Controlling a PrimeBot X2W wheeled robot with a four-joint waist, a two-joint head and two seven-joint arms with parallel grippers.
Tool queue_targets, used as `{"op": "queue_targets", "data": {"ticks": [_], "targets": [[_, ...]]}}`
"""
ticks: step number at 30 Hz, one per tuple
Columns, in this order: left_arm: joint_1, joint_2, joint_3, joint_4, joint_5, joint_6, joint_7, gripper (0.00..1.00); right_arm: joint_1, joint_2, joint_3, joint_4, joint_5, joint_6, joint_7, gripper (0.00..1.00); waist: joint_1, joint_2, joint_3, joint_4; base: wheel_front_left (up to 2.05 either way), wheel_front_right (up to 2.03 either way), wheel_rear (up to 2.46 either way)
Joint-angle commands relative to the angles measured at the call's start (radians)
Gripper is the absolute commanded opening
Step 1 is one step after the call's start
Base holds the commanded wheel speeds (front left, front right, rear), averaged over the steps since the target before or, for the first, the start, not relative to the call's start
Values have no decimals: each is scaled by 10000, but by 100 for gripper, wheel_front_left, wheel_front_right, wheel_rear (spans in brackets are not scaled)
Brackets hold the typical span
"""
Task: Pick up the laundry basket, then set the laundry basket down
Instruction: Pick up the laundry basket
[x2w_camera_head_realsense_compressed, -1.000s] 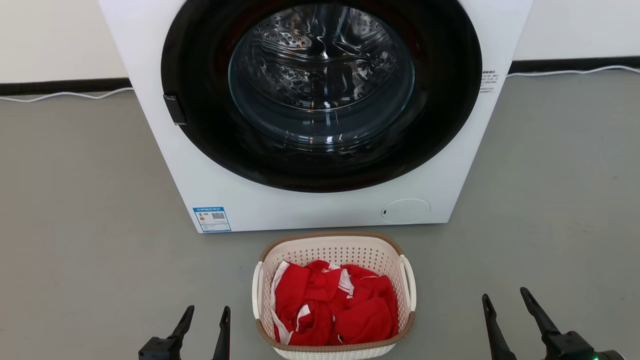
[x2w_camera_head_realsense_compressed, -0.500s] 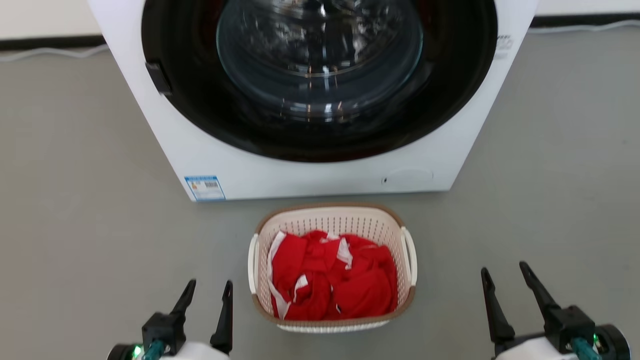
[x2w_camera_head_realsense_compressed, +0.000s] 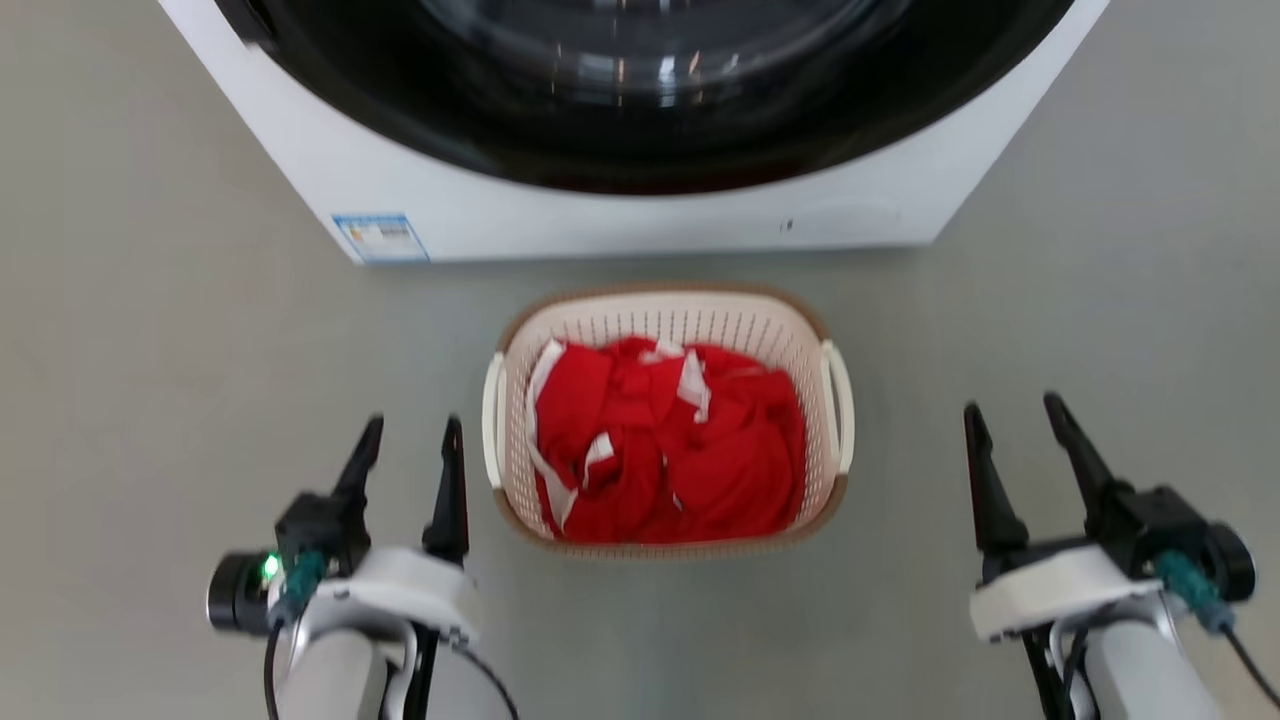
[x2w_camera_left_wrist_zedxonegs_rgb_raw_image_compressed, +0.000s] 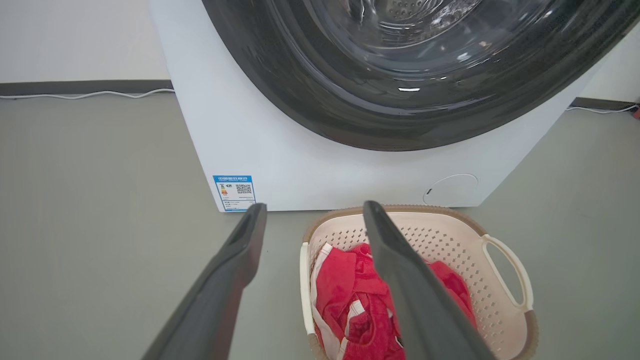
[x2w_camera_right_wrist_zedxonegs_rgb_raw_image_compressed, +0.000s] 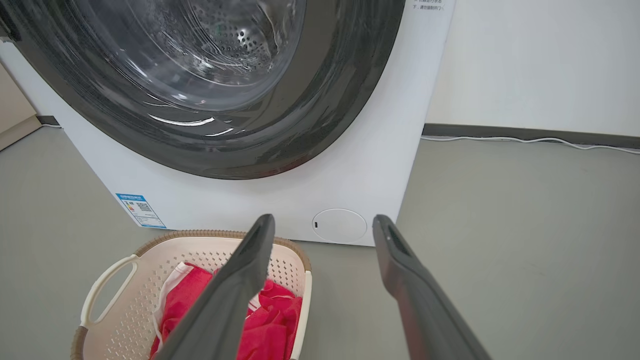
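The basket (x2w_camera_head_realsense_compressed: 668, 330) sits on the floor (x2w_camera_head_realsense_compressed: 150, 350) between the two claws; its far end lies ahead of their tips, near the washer (x2w_camera_head_realsense_compressed: 620, 215) but apart from it; a heap of red clothes (x2w_camera_head_realsense_compressed: 670, 450) covers its bottom. The left claw (x2w_camera_head_realsense_compressed: 411, 428) has its fingers spread and holds nothing; its inner finger is just beside the left handle (x2w_camera_head_realsense_compressed: 491, 420), with a sliver of floor showing between them. The right claw (x2w_camera_head_realsense_compressed: 1011, 405) is likewise spread and empty; it stands farther off, with open floor between it and the right handle (x2w_camera_head_realsense_compressed: 840, 405).

To my eye the lift is not yet begun. The basket should be light; it looks like thin perforated plastic with a small, soft load that will not shift much. The walls look likely to give if squeezed, so pinching a wall seems a poor choice. The handles are slim smooth loops standing out from the sides; I would take one in each claw, closing across the middle of each bar, and raise both together. Smooth plastic may slide between the fingers; a one-sided lift would tip the basket and could spill the clothes. The brown rim (x2w_camera_head_realsense_compressed: 670, 548) looks thicker and might serve as a second choice.
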Motion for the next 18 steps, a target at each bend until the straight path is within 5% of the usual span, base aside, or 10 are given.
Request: {"op": "queue_targets", "data": {"ticks": [1,18], "targets": [[-406,106,234,-188,-46,154,-95,100,-300,-74,279,-139,54,31,-126,100,0,0,689,40,0,0,0],[-2569,106,-474,625,-306,880,-95,100,-2074,-95,385,588,525,31,-126,100,0,0,3072,178,0,0,0]]}}
